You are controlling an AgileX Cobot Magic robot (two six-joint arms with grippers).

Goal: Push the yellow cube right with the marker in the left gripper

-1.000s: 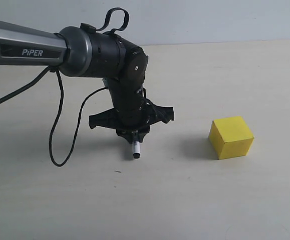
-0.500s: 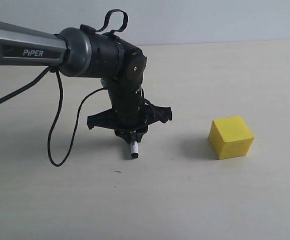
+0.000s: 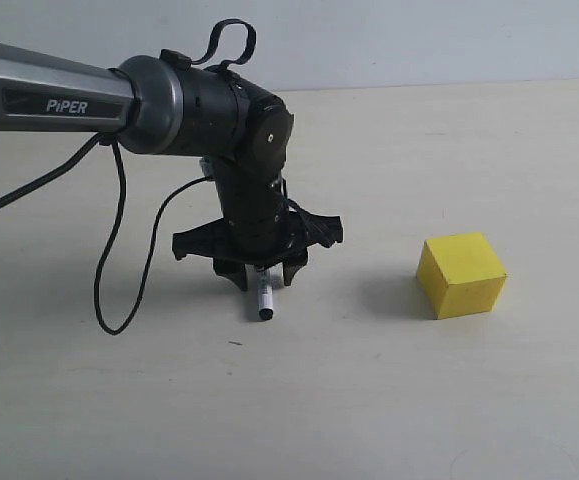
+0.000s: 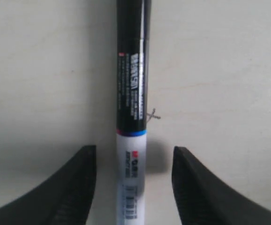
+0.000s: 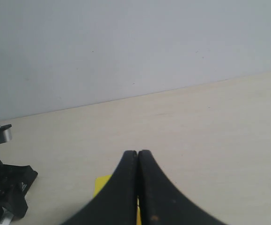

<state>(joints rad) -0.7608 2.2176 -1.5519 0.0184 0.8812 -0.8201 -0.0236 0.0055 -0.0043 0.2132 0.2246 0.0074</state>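
My left gripper [image 3: 261, 280] hangs low over the table, left of the middle, on the black and grey PiPER arm [image 3: 69, 100]. It is open, and its fingers [image 4: 81, 183] stand apart from the marker [image 4: 133, 93] on both sides. The marker [image 3: 263, 297] points toward the table's front, its black end lowest. Well to the marker's right, the yellow cube [image 3: 460, 274] sits on the table with bare surface between the two. My right gripper [image 5: 138, 153] is shut on nothing, with the cube [image 5: 101, 183] partly hidden behind its fingers. That gripper is outside the exterior view.
A black cable [image 3: 104, 290] loops down from the left arm onto the table to the gripper's left. A pale wall [image 3: 419, 40] closes the table's far edge. The left gripper's black body [image 5: 4, 192] shows in the right wrist view.
The left gripper's fingers have spread apart and let go of the marker. The gripper and marker have also drifted slightly left. The cube has not moved.
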